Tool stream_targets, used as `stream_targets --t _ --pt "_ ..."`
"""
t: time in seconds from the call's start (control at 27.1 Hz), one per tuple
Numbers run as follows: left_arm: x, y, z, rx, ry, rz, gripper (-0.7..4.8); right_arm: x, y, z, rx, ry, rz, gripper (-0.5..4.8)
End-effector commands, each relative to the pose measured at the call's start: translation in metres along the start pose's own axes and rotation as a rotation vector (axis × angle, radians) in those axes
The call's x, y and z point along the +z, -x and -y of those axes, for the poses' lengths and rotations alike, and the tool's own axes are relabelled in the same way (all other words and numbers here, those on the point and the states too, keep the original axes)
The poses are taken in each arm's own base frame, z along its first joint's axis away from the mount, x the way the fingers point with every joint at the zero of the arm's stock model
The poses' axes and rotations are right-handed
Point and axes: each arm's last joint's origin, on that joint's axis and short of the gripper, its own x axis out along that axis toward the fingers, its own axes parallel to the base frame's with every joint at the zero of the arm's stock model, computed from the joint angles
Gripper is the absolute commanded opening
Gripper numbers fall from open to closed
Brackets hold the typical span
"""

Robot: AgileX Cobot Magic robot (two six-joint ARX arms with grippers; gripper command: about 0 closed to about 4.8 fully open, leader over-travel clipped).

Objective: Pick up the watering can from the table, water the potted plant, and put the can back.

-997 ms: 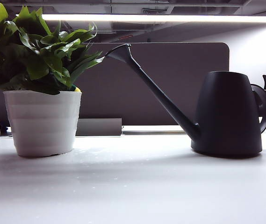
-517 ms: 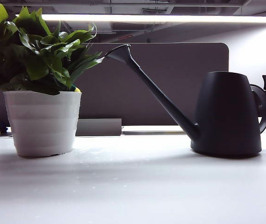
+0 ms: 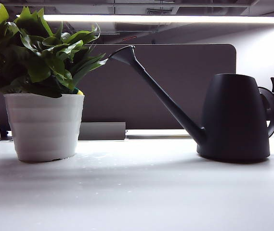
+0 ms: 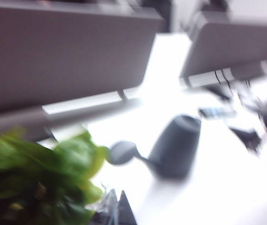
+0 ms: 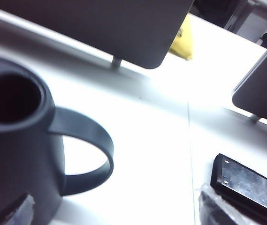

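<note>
Potted plant (image 3: 40, 86) left of watering can (image 3: 233, 118)

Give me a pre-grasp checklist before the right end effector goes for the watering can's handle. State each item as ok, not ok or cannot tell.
1. Watering can upright on the table: ok.
2. Handle free, nothing threaded through the loop: ok.
3. Right end effector open: ok; its fingers stand apart beside the can, holding nothing.
4. Spout tip apart from the potted plant: ok, in the exterior view.
5. Left end effector clear of the can: ok; the left wrist view is blurred but shows the can some way off.
6. Water in the can: cannot tell, the opening is dark.
</note>
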Motion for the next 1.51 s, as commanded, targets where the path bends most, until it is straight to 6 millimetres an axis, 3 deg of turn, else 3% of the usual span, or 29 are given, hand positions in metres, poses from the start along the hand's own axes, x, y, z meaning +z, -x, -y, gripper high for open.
stream_targets --t 0.04,0.3,0.44,0.74,1.29,1.51 --pt "0.000 -0.023 0.011 -0.012 -0.040 -0.121 -0.06 -0.004 -0.015 0.000 0.000 0.089 0.009 4.79" --pt "-0.014 -0.075 0.043 -0.001 -0.196 -0.204 -0.06 -0.021 -0.048 -0.003 -0.013 0.130 0.029 4.79" --pt "-0.020 -0.091 0.055 -0.044 -0.226 -0.219 -0.06 -0.033 -0.068 -0.005 -0.031 0.169 0.057 4.79" --pt "-0.024 -0.085 0.069 -0.109 -0.249 -0.240 -0.06 -0.048 -0.091 -0.006 -0.066 0.215 0.092 4.79" --pt "-0.038 -0.076 0.069 -0.120 -0.300 -0.396 -0.06 -0.027 -0.121 0.003 -0.005 0.161 0.190 4.73" --pt "-0.039 -0.076 0.069 -0.109 -0.275 -0.409 -0.06 -0.028 -0.124 0.001 0.037 0.162 0.196 1.12"
